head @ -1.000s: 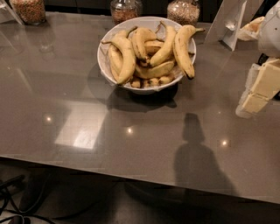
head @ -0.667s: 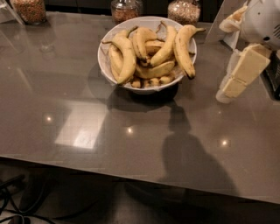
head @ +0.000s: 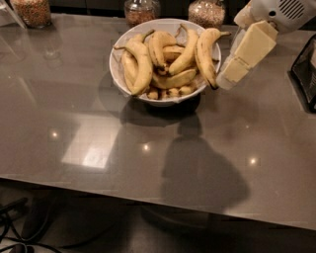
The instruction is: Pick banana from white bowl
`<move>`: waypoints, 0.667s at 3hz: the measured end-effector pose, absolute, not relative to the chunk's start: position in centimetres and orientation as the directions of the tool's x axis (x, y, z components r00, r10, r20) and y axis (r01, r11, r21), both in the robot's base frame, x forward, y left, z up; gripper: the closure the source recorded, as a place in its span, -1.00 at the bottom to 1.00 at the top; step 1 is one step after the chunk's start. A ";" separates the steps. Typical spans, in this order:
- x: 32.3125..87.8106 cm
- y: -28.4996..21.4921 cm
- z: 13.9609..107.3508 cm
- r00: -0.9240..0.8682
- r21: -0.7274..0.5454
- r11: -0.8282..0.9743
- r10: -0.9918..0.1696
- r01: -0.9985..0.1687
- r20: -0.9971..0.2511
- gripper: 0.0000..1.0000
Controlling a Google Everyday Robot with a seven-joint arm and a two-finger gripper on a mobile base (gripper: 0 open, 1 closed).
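The white bowl (head: 117, 69) stands at the back middle of the grey table and holds several bananas. The banana (head: 204, 55), long, thick and speckled, lies along the bowl's right side, with its blackened tip at the front over the rim and its thin stem pointing back right. A paler long banana (head: 141, 64) lies on the left side, with small stubby ones at the bottom. My gripper (head: 228, 78), cream coloured, hangs tilted down just right of the bowl's rim, close beside the banana's dark tip. It holds nothing that I can see.
Three glass jars of grains (head: 32, 11) (head: 141, 10) (head: 207, 13) stand along the table's back edge. A dark object (head: 306, 74) sits at the right edge. The table's front edge runs across the lower part of the view, with cables (head: 15, 232) on the floor below.
My gripper has moved left and a little back from the table's right side, ending right next to the bowl's right rim. The bowl and bananas have not moved.
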State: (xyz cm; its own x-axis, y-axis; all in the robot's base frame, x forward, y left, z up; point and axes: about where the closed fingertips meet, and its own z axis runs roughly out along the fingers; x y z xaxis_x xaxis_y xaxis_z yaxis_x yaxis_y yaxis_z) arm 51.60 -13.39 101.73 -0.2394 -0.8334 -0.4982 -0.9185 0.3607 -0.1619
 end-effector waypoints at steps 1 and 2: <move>51.8 -13.1 101.8 -0.239 -0.173 0.370 -0.828 -0.913 -0.507 -1.00; 52.0 -12.4 101.4 -0.290 -0.202 0.454 -0.794 -0.868 -0.534 -1.00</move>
